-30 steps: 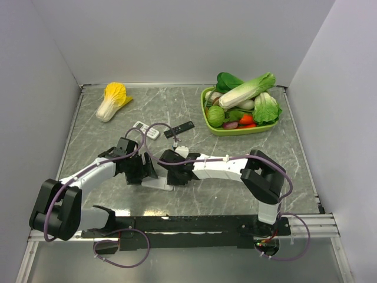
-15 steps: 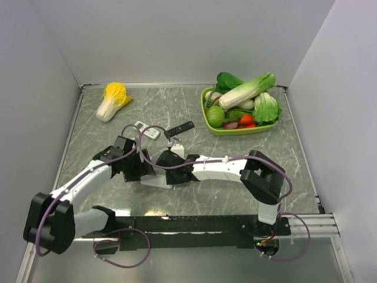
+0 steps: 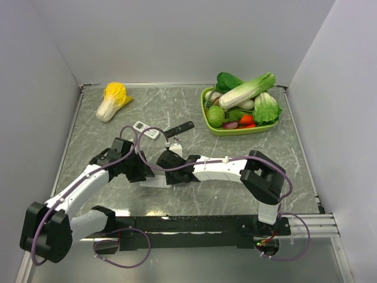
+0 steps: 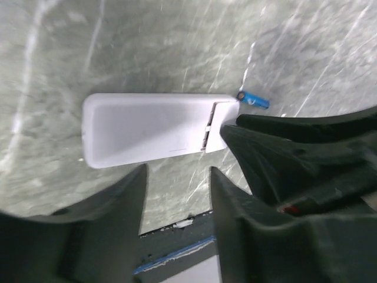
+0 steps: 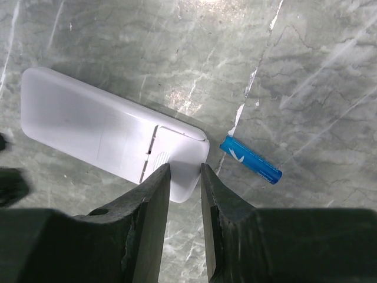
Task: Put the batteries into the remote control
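Overhead, the light-grey rectangular remote control (image 3: 154, 183) lies back-up on the marble surface (image 3: 235, 141). Left wrist: my left gripper (image 4: 178, 171) stands open just beside it. Right wrist: my right gripper (image 5: 184, 168) is narrowly parted over its cover end, with a small blue cylindrical battery (image 5: 251, 160) near.

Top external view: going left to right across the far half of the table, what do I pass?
Yellow-leaved cabbage → small white remote → slim black remote → green tray of vegetables.
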